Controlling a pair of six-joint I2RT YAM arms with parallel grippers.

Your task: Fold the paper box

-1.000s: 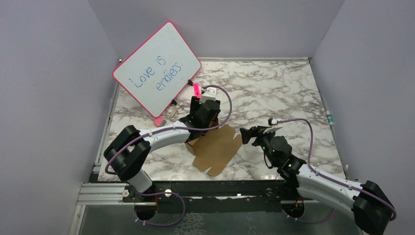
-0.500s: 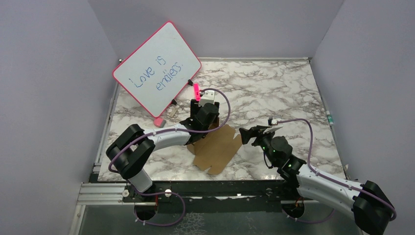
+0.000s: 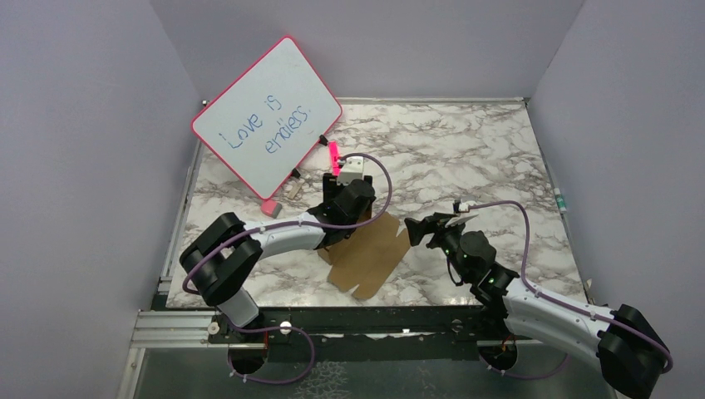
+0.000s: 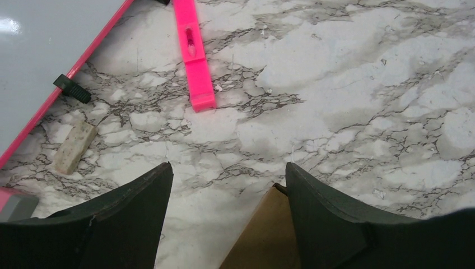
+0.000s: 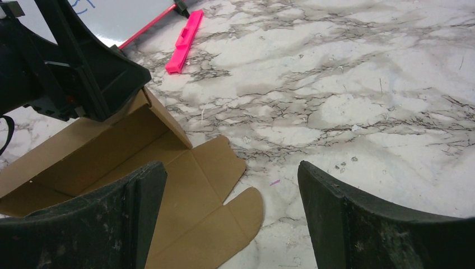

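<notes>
The paper box (image 3: 370,253) is a brown cardboard sheet lying on the marble table, mostly flat, with its far left panel folded up. My left gripper (image 3: 342,206) is open over that raised panel; in the left wrist view its gripper (image 4: 227,174) shows the cardboard edge (image 4: 263,235) against the inner side of the right finger. My right gripper (image 3: 416,229) is open just right of the sheet. In the right wrist view the gripper (image 5: 232,174) hovers over the box's rounded tab (image 5: 235,216) and the raised panel (image 5: 129,134).
A pink-framed whiteboard (image 3: 266,116) leans at the back left. A pink marker (image 3: 333,154) lies by it, also seen in the left wrist view (image 4: 193,53). A small eraser block (image 4: 73,147) and a black cap (image 4: 71,88) lie near the board.
My left gripper has moved a little lower, and the box's left panel is about as raised as before. The right arm has hardly moved.
</notes>
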